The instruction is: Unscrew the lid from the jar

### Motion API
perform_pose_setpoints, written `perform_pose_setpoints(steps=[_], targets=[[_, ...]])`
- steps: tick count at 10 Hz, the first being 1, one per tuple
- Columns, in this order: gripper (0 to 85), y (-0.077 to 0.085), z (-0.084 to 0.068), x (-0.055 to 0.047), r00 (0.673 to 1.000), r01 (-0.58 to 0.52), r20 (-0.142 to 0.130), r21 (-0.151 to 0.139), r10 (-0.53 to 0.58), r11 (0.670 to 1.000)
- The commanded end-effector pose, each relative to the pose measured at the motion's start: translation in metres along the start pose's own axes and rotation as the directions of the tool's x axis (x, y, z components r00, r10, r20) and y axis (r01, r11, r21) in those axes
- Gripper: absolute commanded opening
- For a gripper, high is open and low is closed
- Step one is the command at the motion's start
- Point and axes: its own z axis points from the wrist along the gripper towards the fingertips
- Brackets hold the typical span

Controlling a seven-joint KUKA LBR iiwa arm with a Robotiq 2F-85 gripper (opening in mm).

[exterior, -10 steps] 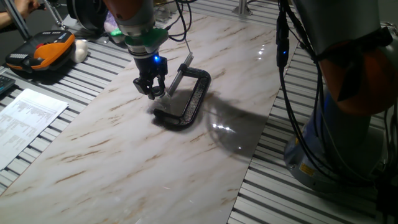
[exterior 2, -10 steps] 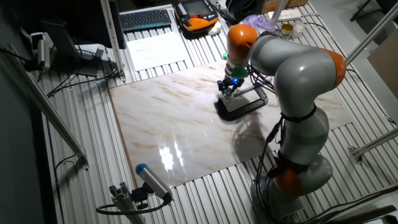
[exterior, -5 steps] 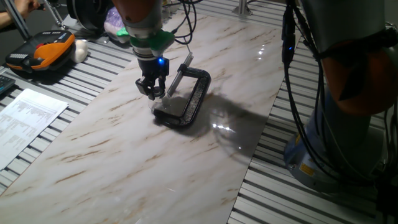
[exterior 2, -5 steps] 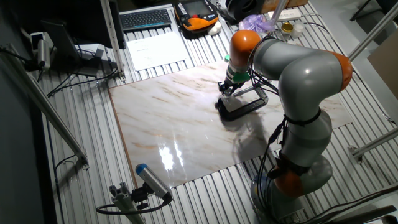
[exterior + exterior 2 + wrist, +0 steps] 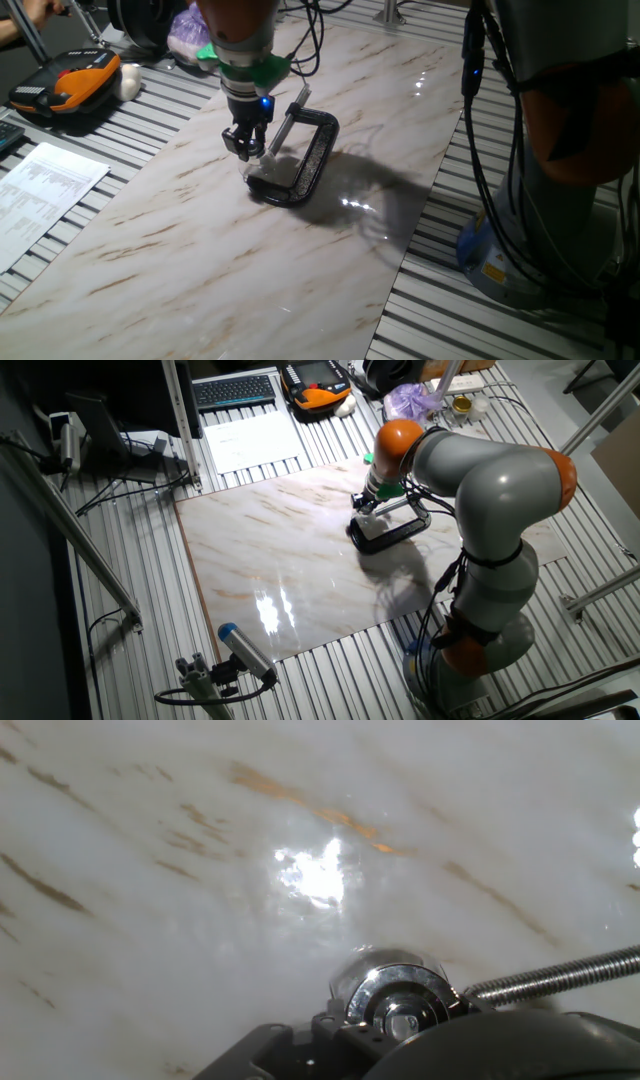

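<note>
The jar sat pinned in the black C-clamp on the table, the lid beneath the gripper. Its fingers were partly closed — best centred squarely, gripping firmly before twisting.

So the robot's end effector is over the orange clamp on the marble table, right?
Not quite: the clamp is black, not orange, as one fixed view shows. The end effector does sit over it on the marble table.
</note>
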Motion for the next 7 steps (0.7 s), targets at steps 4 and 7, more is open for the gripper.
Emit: perform_pose_setpoints(steps=[4, 7], targets=[[0.0, 0.0003, 0.0003, -0.0004, 0.998, 0.055, 0.006, -0.017, -0.055, 0.998], [0.0, 0.0004, 0.0005, -0.0006, 0.995, 0.096, 0.013, -0.025, -0.096, 0.995]])
